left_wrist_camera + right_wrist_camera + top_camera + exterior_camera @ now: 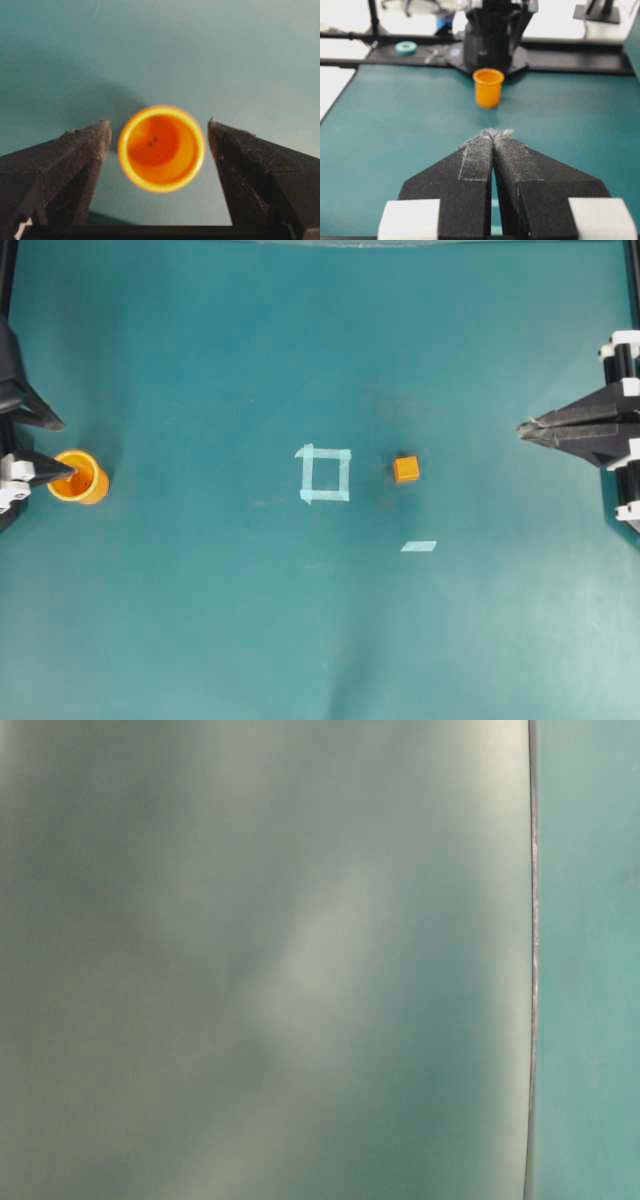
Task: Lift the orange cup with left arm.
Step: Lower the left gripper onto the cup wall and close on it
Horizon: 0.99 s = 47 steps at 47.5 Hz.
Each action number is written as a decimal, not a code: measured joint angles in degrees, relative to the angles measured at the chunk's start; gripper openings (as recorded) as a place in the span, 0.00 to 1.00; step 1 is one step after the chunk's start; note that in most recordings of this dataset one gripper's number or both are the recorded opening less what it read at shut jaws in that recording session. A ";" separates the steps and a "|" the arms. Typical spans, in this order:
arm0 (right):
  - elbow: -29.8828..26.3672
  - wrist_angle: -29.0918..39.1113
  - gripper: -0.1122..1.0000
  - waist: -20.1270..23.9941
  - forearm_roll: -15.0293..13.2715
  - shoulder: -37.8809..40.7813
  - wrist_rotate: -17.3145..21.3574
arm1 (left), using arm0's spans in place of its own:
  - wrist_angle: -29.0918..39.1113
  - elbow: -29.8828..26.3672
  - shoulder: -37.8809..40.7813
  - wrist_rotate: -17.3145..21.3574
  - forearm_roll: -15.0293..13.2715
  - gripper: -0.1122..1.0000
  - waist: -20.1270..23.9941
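- While the orange cup (80,476) stands upright at the overhead view's left edge, the left gripper (159,131) hangs over it, jaws wide, holding nothing;
- probably light, stiff, smooth plastic; grip across the rim's outer wall.

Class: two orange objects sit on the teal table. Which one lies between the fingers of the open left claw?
The orange cup, round and hollow, at the table's left edge, framed by the left claw. The small orange cube sits alone right of the tape square.
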 measured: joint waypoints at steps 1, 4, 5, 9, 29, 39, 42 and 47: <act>0.00 0.09 0.10 0.00 0.00 0.00 0.00 | 0.18 0.09 0.35 -0.18 0.00 0.78 0.00; 0.00 0.26 0.10 0.00 0.00 0.09 0.00 | 0.53 0.09 1.32 -0.79 0.00 0.78 0.00; 0.00 0.26 0.10 0.00 0.00 0.00 0.00 | 0.62 0.00 1.58 -1.05 0.00 0.78 0.00; 0.00 0.44 0.10 0.00 0.00 0.09 0.00 | 1.05 0.09 2.46 -2.37 -0.09 0.78 -0.18; 0.00 0.44 0.10 0.00 0.00 0.62 -0.09 | 1.41 -0.35 10.28 -7.91 -0.09 0.78 -4.13; 0.00 0.44 0.10 0.00 0.00 0.88 -0.09 | 1.23 -1.23 14.24 -9.49 -0.09 0.78 -5.27; 0.00 0.44 0.10 0.00 0.00 0.97 -0.09 | 0.97 -1.32 14.77 -9.93 -0.09 0.78 -5.80; 0.00 0.62 0.10 0.00 0.00 0.97 -0.09 | 0.62 -1.41 15.56 -10.99 -0.09 0.78 -6.94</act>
